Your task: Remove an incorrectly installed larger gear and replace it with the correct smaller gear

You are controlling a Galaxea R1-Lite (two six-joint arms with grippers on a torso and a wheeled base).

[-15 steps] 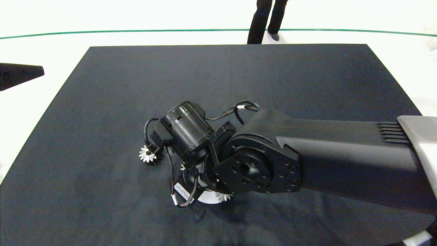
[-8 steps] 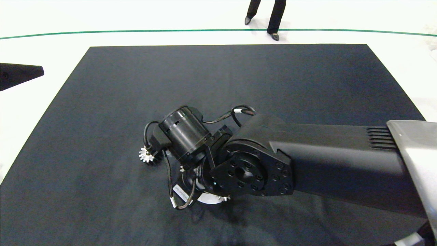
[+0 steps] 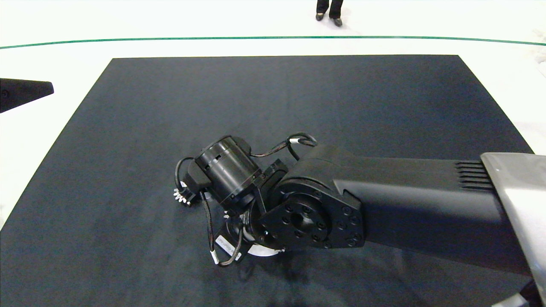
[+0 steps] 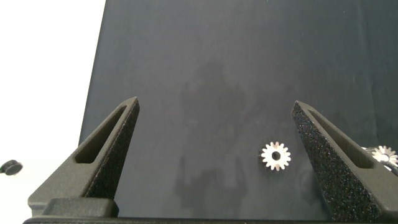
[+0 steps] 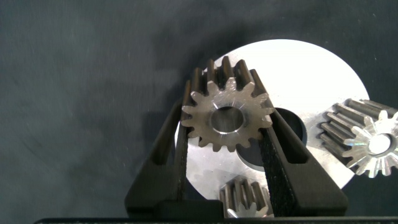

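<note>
The right gripper (image 5: 227, 134), lower now, clamps seemingly the larger gear (image 5: 227, 118).

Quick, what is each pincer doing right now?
Left pincer: open, holding nothing, off at the mat's side.
Right pincer: shut on a silver gear, above the round plate.

Right pincer (image 5: 227, 134) clamped, left pincer (image 4: 214, 124) parked, fingers apart
</note>
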